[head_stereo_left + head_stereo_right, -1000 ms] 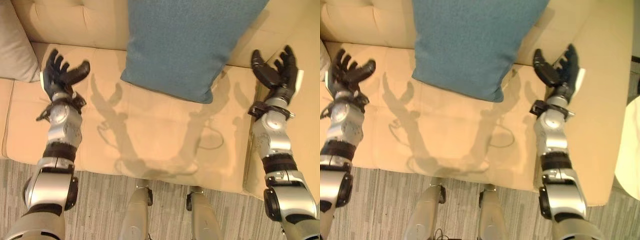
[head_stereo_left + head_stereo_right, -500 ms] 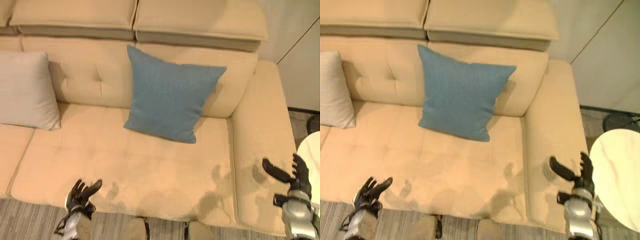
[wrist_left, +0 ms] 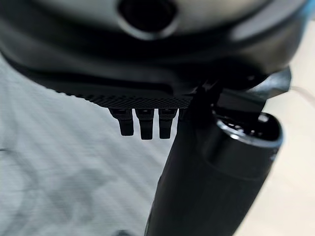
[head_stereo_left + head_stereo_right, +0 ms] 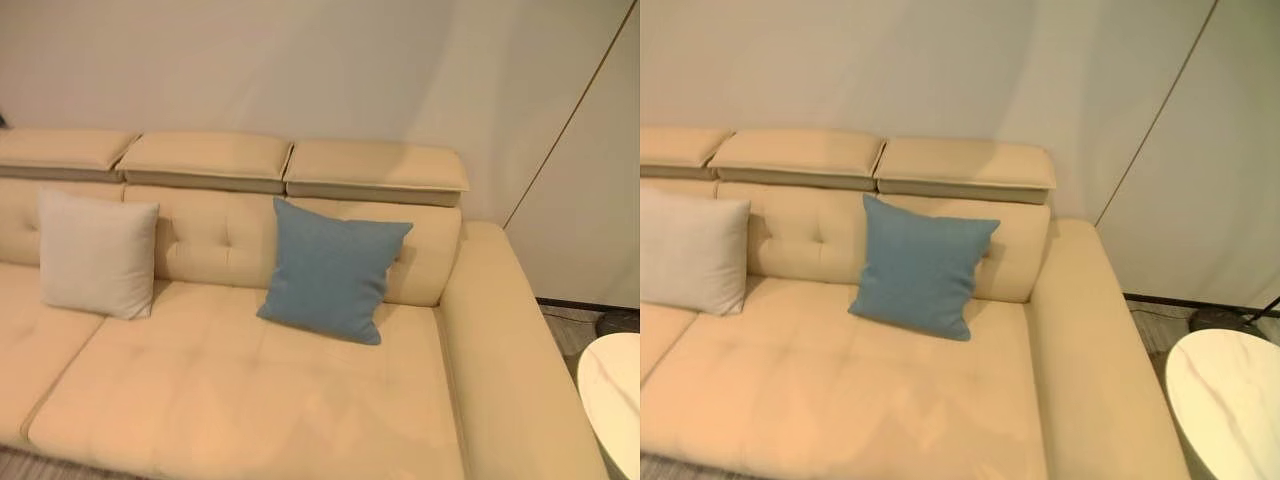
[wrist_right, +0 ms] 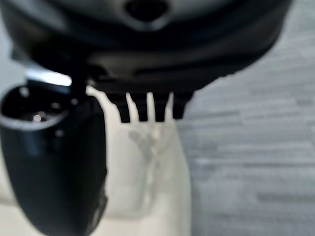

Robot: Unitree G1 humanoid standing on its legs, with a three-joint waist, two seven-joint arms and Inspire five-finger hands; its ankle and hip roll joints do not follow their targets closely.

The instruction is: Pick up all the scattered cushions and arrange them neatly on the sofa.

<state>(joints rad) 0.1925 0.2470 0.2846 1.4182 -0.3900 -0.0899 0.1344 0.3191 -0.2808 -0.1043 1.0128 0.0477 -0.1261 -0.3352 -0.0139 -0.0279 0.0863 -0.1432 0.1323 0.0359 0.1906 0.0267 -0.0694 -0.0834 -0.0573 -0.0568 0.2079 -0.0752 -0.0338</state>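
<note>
Cushions: I count two, both on the sofa [image 4: 250, 400], neither in a hand. Working near to far.

Closest, my left hand [image 3: 147, 98] in its own wrist view: fingers [image 3: 146, 125] straight, side by side, holding nothing, thumb big in the foreground. Grey striped floor [image 3: 59, 167] past the fingertips, a pale cream surface along one edge.

Right hand [image 5: 147, 73], own wrist view: fingers [image 5: 142, 110] also extended and empty, thumb beside them. Past them a cream-white surface, can't tell what it is, and more of the grey floor next to it.

Head views: front edge of the sofa seat nearest, cream, wide flat cushion. On the robot's right, the sofa arm [image 4: 1090, 360] runs toward me, and beyond it a round white marble-look table [image 4: 1230, 400], just beside the arm.

Mid seat: blue cushion [image 4: 333, 270] stands tilted, lower corner on the seat, back leaning on the tufted backrest [image 4: 210, 235], near the right end. Well apart to the robot's left, beige cushion [image 4: 97, 254] stands upright against the same backrest, its bottom edge on the seat near the seam between two seat sections.

Farther: three padded headrests [image 4: 215, 158] in a row along the top of the back. Behind them a plain light wall [image 4: 300, 60], with a thin vertical trim line on the right.
</note>
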